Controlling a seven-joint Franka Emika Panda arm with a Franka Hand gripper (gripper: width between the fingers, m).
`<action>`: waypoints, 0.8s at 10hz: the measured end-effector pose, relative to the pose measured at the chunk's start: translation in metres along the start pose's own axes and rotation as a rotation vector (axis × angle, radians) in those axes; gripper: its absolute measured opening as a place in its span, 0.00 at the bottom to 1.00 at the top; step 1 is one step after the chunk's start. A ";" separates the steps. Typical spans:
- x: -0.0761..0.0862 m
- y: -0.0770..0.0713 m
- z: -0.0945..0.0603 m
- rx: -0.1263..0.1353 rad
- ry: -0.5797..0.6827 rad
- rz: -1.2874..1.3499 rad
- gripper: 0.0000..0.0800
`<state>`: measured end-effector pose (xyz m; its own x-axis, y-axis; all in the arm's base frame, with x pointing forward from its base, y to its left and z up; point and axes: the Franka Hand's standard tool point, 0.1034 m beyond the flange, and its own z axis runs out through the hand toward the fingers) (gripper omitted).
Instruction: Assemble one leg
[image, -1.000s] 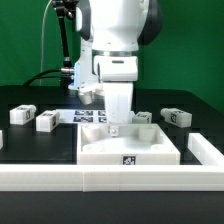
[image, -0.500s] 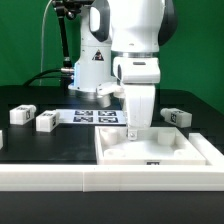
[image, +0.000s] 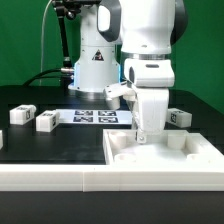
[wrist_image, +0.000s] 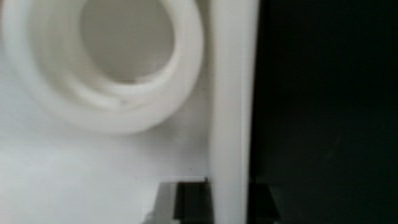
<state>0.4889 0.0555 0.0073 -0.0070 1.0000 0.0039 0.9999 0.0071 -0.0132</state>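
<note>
One hand (image: 148, 134) seemingly grips the white tray (image: 170, 158) rim.

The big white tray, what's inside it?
The wrist view shows a round hollow in the tray, beside the rim the gripper pinches. In the exterior view, its front wall and the gripper hide part of the inside.

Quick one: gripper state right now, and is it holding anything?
The gripper: closed, holding the tray by its wall, which sits between the fingertips in the wrist view.
</note>
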 end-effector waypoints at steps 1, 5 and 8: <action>0.000 0.000 0.000 0.000 0.000 0.000 0.07; 0.000 0.000 0.000 0.000 0.000 0.000 0.59; 0.000 0.000 0.000 0.000 0.000 0.000 0.80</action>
<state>0.4888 0.0552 0.0071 -0.0067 1.0000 0.0037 0.9999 0.0068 -0.0136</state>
